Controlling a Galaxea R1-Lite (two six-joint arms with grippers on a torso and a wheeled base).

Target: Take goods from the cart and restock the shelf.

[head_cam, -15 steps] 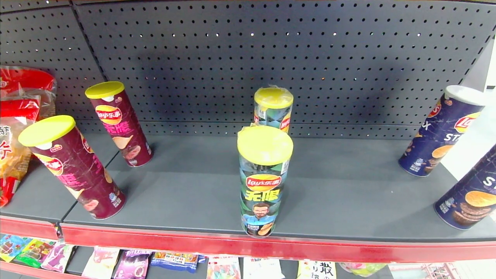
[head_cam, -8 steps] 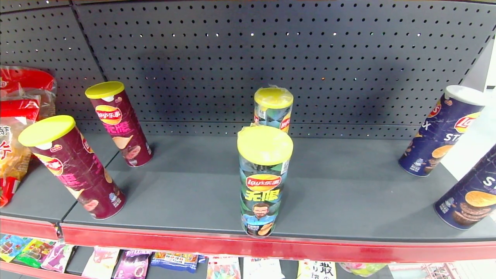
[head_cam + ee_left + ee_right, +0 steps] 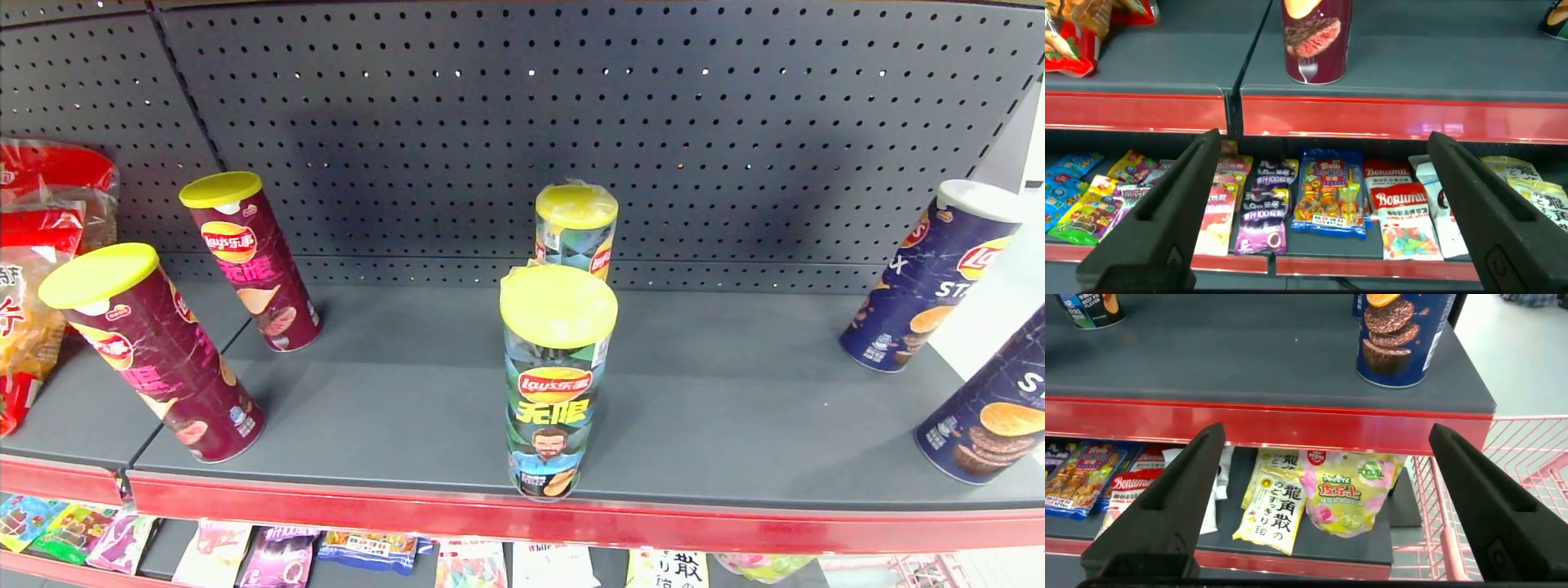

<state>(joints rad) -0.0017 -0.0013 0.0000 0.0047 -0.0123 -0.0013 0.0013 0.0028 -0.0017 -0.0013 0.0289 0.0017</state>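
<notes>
While both arms hang low before the shelf [image 3: 392, 425], neither has anything in hand. The left pincer [image 3: 1324, 139] is spread wide and empty, facing the red front lip below a maroon can [image 3: 1317, 41]. The right pincer [image 3: 1327, 431] is just as wide and empty beneath a blue can [image 3: 1400, 343]. By the shelf's right end shows a pink wire corner of the cart [image 3: 1503, 506]; its load is hidden.

On the shelf two maroon cans stand upright at the left, two green cans [image 3: 555, 384] with yellow lids stand one behind the other in the middle, and two blue cans stand at the right, with wide gaps between the groups.

If the goods to come are cans like these, I judge them light, stiff-walled yet crushable, slick under their wrap, and tall enough to tip easily. The hold belongs around the mid-body, below the lid, with a modest squeeze.
</notes>
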